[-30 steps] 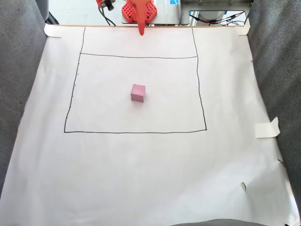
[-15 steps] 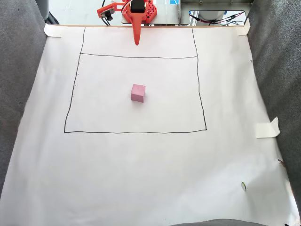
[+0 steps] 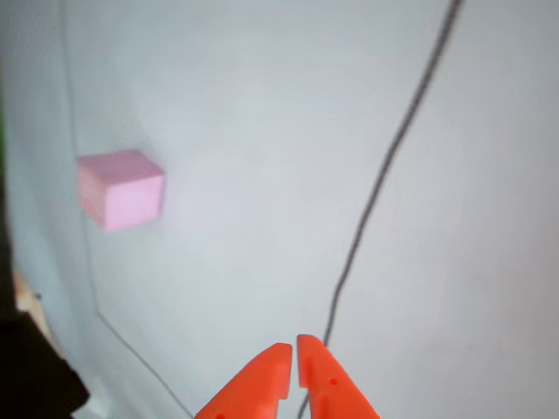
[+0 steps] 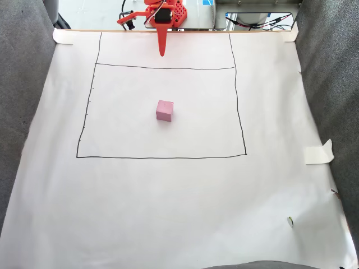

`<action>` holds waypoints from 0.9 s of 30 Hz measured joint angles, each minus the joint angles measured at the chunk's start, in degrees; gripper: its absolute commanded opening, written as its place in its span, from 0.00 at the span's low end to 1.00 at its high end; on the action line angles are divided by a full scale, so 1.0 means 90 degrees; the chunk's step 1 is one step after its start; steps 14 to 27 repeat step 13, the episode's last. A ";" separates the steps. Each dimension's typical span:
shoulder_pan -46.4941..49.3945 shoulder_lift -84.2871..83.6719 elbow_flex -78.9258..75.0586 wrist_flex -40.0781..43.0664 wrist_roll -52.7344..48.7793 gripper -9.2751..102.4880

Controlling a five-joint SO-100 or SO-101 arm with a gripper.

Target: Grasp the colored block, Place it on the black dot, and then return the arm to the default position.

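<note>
The orange two-finger plastic gripper [image 3: 294, 351] is being held almost closed, with only a thin slit between its tips and nothing gripped, and it is being kept low at the far edge of the white paper sheet [image 4: 168, 196] in the fixed view. The small pink cube-shaped block [image 4: 164, 110] is lying free near the middle of the hand-drawn black rectangle [image 4: 245, 153], well apart from the gripper. No black dot is being shown near the block, so this could be the arm just before the reach or already parked after placing, and no next move is being decided from this.

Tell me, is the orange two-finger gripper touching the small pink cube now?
Apart. In the fixed view, the orange two-finger gripper hangs near the paper's top edge, with bare white paper between it and the small pink cube.
</note>
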 measured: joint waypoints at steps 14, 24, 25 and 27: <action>-0.0088 0.0000 0.0000 0.0293 -0.0010 0.08; -0.0088 0.0000 0.0000 0.0293 -0.0010 0.08; -0.0088 0.0000 0.0000 0.0293 -0.0010 0.08; -0.0088 0.0000 0.0000 0.0293 -0.0010 0.08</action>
